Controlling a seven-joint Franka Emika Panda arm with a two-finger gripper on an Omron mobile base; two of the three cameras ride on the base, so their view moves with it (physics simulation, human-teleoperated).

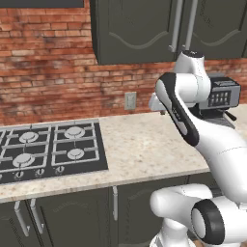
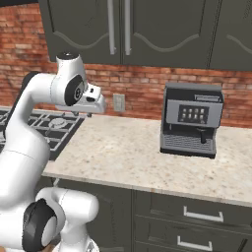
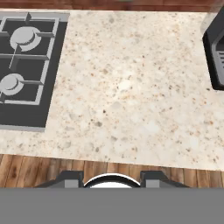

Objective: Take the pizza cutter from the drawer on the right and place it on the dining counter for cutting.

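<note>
On the left we see the black gas hob (image 1: 46,149) set into the beige speckled worktop (image 1: 144,144), its silver burners (image 3: 24,38) in two rows. Behind it runs the red brick wall (image 1: 48,72), with a pale wall socket (image 1: 130,100) just right of the hob. Dark upper cabinets (image 2: 147,29) with vertical silver handles hang above.

Our white arm (image 2: 29,128) is folded over the middle of the worktop, and our gripper (image 3: 111,178) hangs above its near edge with nothing between its two dark tips; how far the jaws are parted we cannot tell.

To the right stands the grey coffee machine (image 2: 191,120) on the worktop, near the wall. Below it, on the near cabinet face, sit two shallow dark drawers, the upper drawer (image 2: 197,211) and the lower drawer (image 2: 194,241), both closed. We see a strip of wooden floor (image 3: 43,170) below.
</note>
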